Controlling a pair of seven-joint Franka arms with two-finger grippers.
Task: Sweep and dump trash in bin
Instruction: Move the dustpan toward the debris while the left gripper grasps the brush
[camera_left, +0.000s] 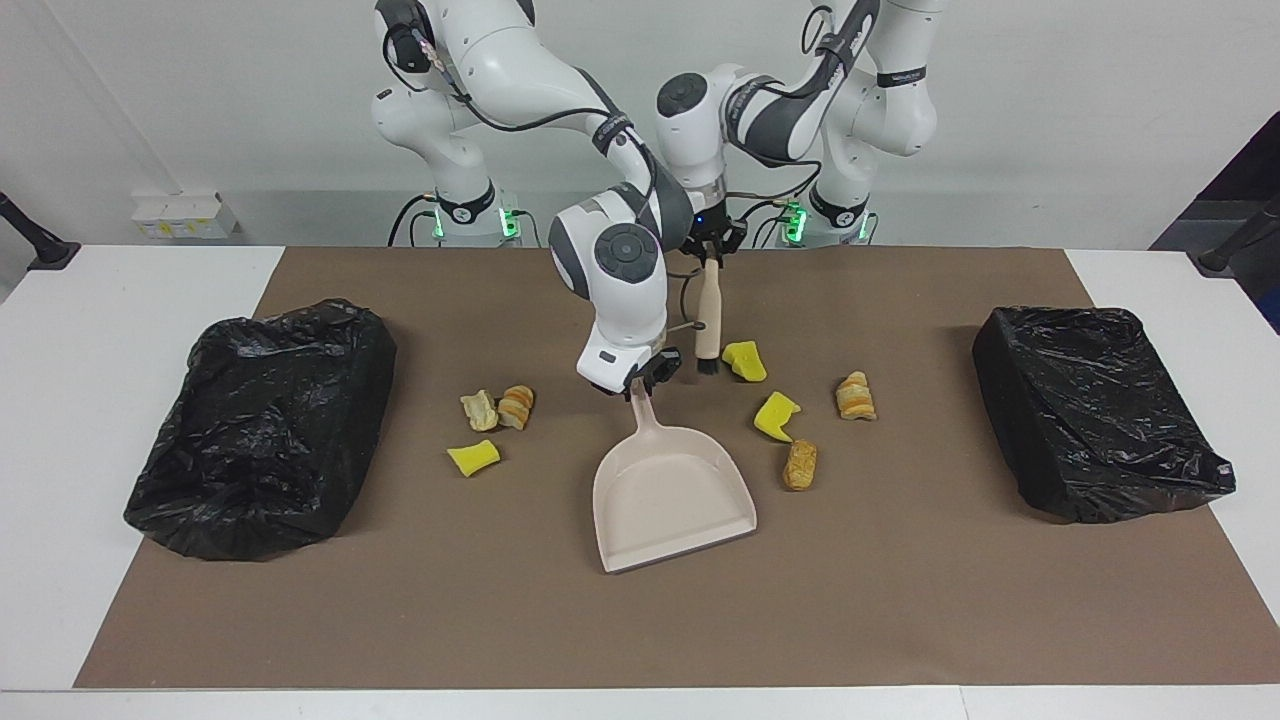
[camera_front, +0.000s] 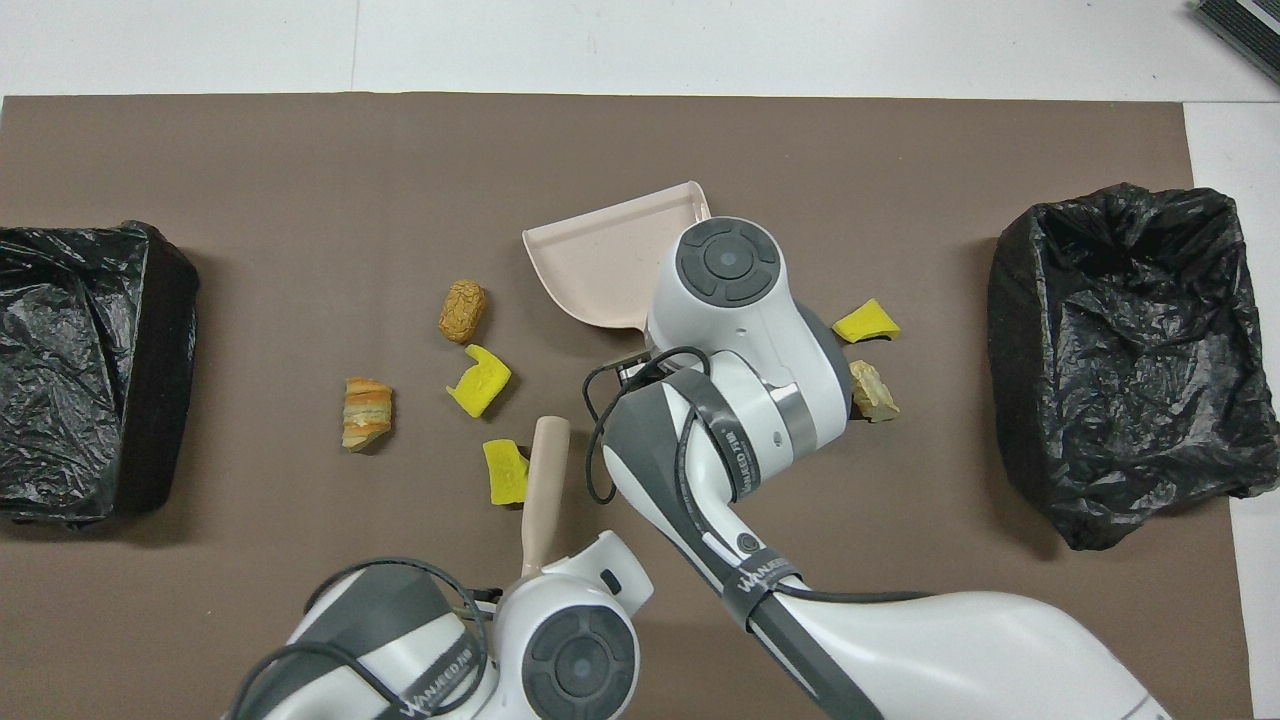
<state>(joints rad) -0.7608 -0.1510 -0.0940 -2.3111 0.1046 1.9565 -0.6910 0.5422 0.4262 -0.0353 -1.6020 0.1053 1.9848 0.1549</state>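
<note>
Facing view: the right gripper (camera_left: 642, 377) is clamped on the handle of the beige dustpan (camera_left: 672, 490), which lies skewed on the brown mat (camera_left: 900, 600). The left gripper (camera_left: 711, 247) is closed on the end of the brush (camera_left: 707, 320), which is held roughly level with its dark bristles just beside one yellow sponge chunk (camera_left: 744, 361). Taking the dustpan as landmark, another sponge chunk (camera_left: 776, 415) and two bread pieces (camera_left: 800, 464) (camera_left: 855, 396) lie toward the left arm's end. A third sponge chunk (camera_left: 473, 457) and two more bread bits (camera_left: 517, 406) (camera_left: 479, 410) lie toward the right arm's end. All are clear of both grippers' fingers.

Overhead view: the right arm covers the dustpan's (camera_front: 600, 265) handle, so the grip is hidden. The brush (camera_front: 544, 490) overlaps a sponge chunk (camera_front: 503, 472). One black-bagged bin (camera_front: 1130, 350) sits toward the right arm's end, another (camera_front: 80, 370) toward the left arm's.
</note>
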